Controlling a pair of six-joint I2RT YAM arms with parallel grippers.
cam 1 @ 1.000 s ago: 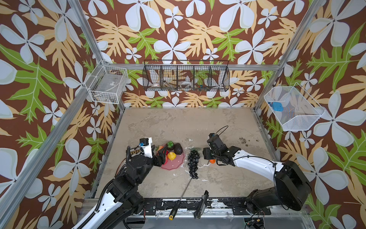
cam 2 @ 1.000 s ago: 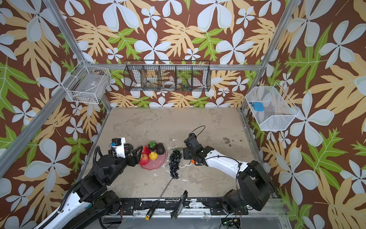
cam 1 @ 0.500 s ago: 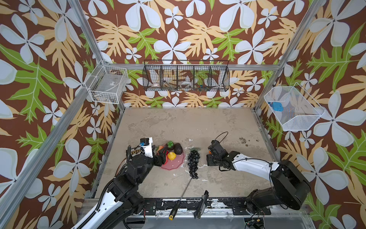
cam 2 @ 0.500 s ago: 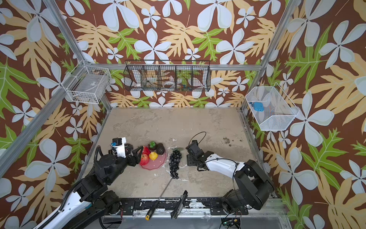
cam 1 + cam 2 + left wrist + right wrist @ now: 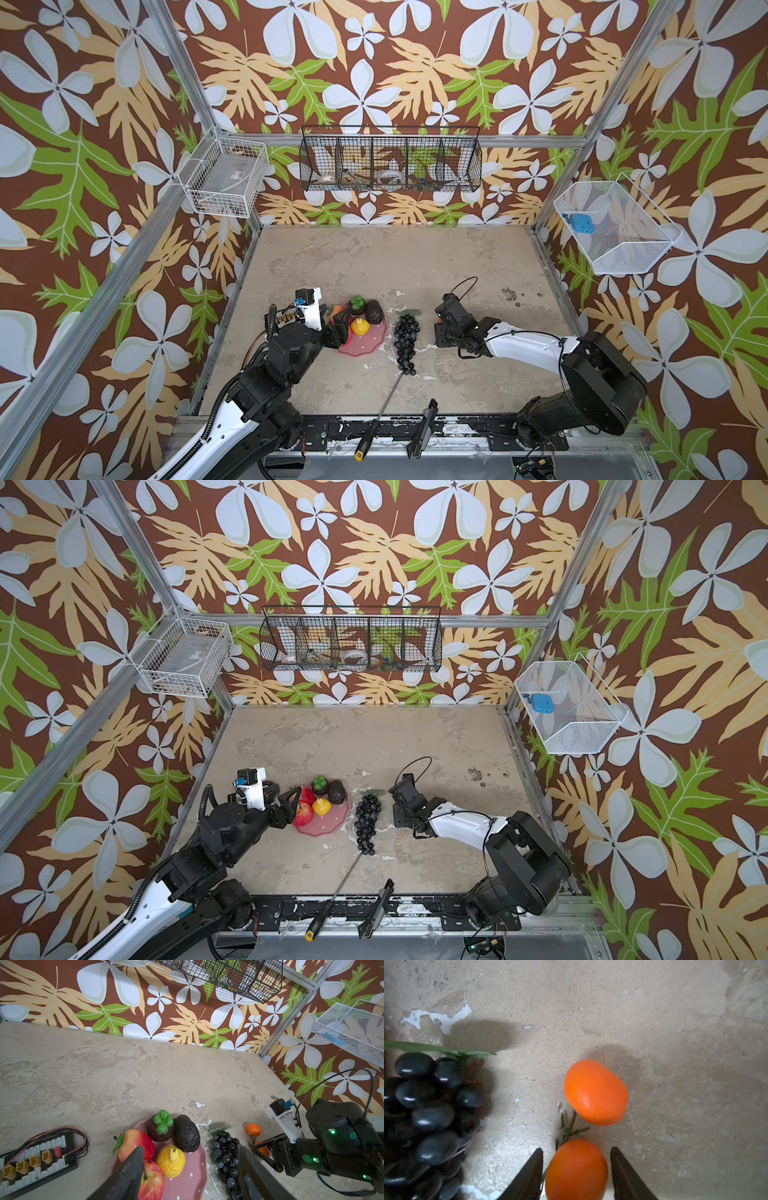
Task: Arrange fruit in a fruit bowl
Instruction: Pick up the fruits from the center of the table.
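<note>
The pink dotted fruit bowl [image 5: 365, 349] [image 5: 187, 1180] holds two red apples [image 5: 135, 1142] [image 5: 152, 1182], a yellow lemon [image 5: 171, 1160], a green-topped mangosteen [image 5: 161, 1127] and a dark avocado [image 5: 186, 1136]. The black grape bunch [image 5: 405, 338] [image 5: 425, 1118] lies on the table just right of the bowl. Two small oranges joined by a green stem lie right of the grapes [image 5: 596, 1093] [image 5: 577, 1169]. My right gripper [image 5: 576, 1148] [image 5: 440, 332] is low at the table. It straddles the nearer orange, and a thin gap shows on each side. My left gripper [image 5: 190, 1147] [image 5: 338, 328] hangs open over the bowl's left side, empty.
A screwdriver [image 5: 376, 419] points from the front rail toward the grapes, with a black tool [image 5: 424, 428] beside it. A connector board with wires [image 5: 35, 1161] lies left of the bowl. Wire baskets hang on the back wall [image 5: 390, 164] and both side walls [image 5: 222, 178] [image 5: 615, 226].
My right arm has dropped lower to the table and its jaws have narrowed around the nearer orange. The left arm and the fruit in the bowl have not moved.
</note>
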